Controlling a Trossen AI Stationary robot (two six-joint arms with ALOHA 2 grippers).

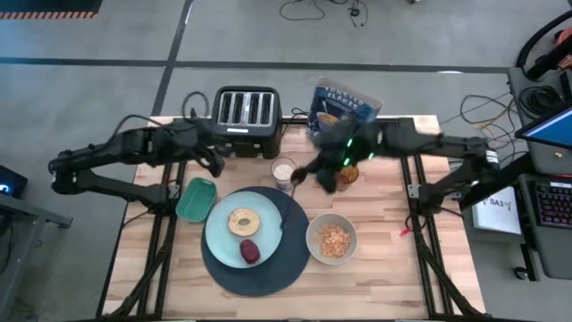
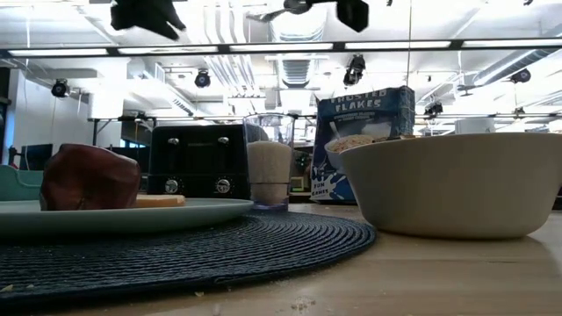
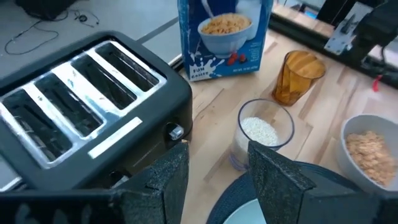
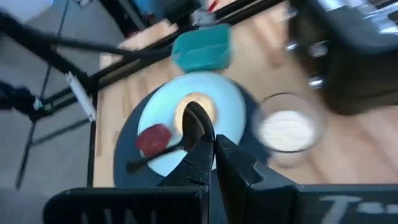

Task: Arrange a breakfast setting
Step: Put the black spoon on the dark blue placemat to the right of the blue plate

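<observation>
Bagel (image 1: pixel 242 221) and dark red fruit (image 1: pixel 249 252) already sat on the pale blue plate (image 1: pixel 219 240); right gripper (image 1: pixel 315 174), pinching the dark spoon (image 4: pixel 160 152), hovered above the tabletop (image 1: pixel 384 268), spoon unplaced. Left gripper (image 3: pixel 214 171) waited, spread, by the toaster (image 1: pixel 247 112).

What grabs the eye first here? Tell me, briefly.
The pale blue plate carrying the bagel and dark red fruit sits on the dark blue mat at the table's middle. Just behind it, the right end effector hangs shut on the dark spoon. The black toaster stands at the back edge.
</observation>
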